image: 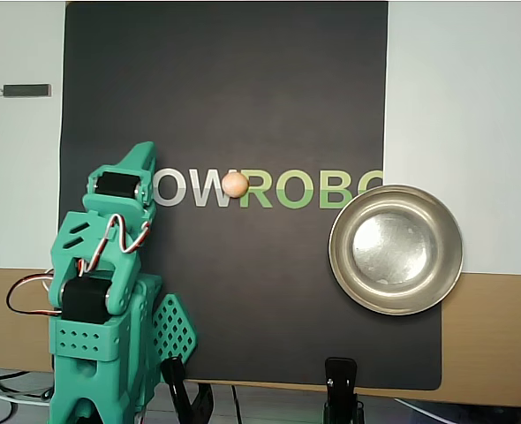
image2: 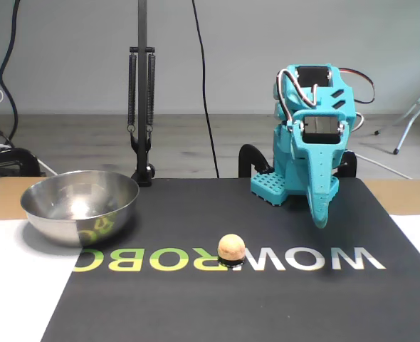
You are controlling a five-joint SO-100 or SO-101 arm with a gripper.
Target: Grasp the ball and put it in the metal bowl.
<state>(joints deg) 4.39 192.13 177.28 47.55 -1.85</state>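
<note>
**Inspector:** Black mat (image2: 217, 313) with printed lettering covers the middle of the table; white sheets lie either side, bare wood beyond. Nearest the fixed camera, what do you log?

**Assistant:** Lettering first, then the ball (image2: 231, 249), low centre of the fixed view, sitting on the letter row. In the overhead view the ball (image: 235, 185) lies left of centre, between the white and green letters, free of everything.

**Inspector:** Next back?

**Assistant:** The metal bowl (image2: 80, 204), left of frame in the fixed view, empty, straddling the mat edge. Overhead it is the bowl (image: 396, 249) at right, well apart from the ball.

**Inspector:** And the arm?

**Assistant:** The gripper (image2: 321, 217) hangs nose-down at right of the fixed view, behind the ball and clear of it. Its fingers appear closed together with nothing between them. Overhead, the gripper (image: 144, 152) points up-frame at left. A lamp stand (image2: 142, 107) and cables stand furthest back.

**Inspector:** Handling assessment?

**Assistant:** Judged light, hard and smooth; it will likely roll if nudged. I recommend opening wide, descending over the top and closing across the widest part, centred, so it cannot squirt out.
</note>
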